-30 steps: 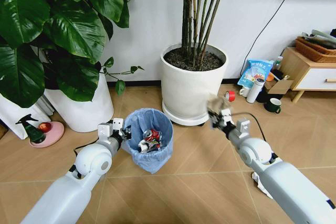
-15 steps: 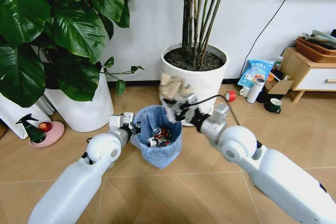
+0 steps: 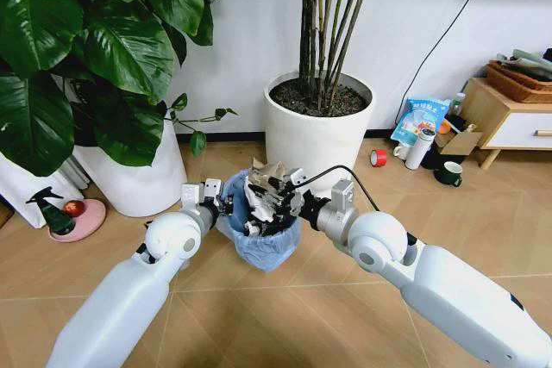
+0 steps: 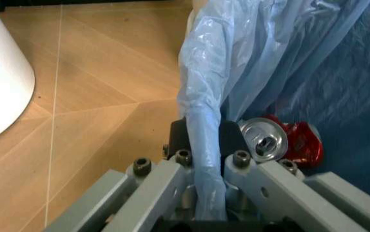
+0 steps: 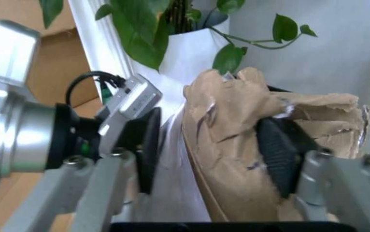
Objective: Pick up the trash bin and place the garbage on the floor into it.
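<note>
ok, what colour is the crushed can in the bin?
Red with a silver top, the crushed can lies inside the trash bin; clearest in the left wrist view.

A: Any writing you can read anywhere?

B: None. The blue snack bag (image 3: 419,118) against the wall has print on its front, but it is too small to make out.

A: The red can (image 4: 287,143) in the trash bin (image 4: 314,72)?

B: The left wrist view shows its silver top and crushed red side, with no legible letters or brand.

A: And the crumpled brown paper (image 5: 262,145)?

B: Plain on every face that shows, no print. The white plant pot (image 3: 317,140), the red tape roll (image 3: 378,158) and the green mug (image 3: 448,174) carry no label that can be read either.
</note>
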You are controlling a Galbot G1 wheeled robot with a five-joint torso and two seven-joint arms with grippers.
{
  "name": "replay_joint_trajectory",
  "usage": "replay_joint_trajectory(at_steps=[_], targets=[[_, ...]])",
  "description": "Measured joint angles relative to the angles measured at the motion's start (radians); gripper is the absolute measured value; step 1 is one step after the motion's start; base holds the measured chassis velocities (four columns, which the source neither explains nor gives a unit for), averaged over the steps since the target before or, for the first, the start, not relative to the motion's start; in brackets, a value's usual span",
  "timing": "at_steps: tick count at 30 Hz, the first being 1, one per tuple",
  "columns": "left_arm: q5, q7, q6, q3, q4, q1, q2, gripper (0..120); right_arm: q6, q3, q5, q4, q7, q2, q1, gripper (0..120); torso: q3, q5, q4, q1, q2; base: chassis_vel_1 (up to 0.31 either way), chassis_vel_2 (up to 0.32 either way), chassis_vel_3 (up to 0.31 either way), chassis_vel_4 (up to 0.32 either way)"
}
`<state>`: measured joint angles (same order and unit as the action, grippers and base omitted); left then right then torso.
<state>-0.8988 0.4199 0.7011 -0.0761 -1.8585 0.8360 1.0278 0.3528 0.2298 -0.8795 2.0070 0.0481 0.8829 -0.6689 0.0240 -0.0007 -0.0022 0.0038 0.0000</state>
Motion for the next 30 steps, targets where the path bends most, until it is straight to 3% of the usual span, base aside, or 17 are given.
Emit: replay_joint_trajectory(at_steps=[13,20,30], targets=[[0.005,0.0,-0.005,0.0,-0.002,0.0,0.002,0,0.017,0.02,-0.023,-0.026,-0.007,-0.012,0.022,98,0.0,0.0,-0.0001,0.0,0.0,0.0,0.0,0.0,0.0],[0.011,0.0,-0.006,-0.005,-0.002,0.011,0.006,0,0.177,0.025,-0.181,-0.011,-0.027,-0.006,0.087,100,0.0,-0.0001,0.0,0.0,0.0,0.0,0.0,0.0,0.0],[0.011,0.001,-0.008,-0.011,-0.013,0.017,0.003,0,0.307,-0.005,-0.236,-0.075,-0.065,0.015,0.115,100,0.0,-0.0001,0.0,0.0,0.0,0.0,0.0,0.0,0.0]])
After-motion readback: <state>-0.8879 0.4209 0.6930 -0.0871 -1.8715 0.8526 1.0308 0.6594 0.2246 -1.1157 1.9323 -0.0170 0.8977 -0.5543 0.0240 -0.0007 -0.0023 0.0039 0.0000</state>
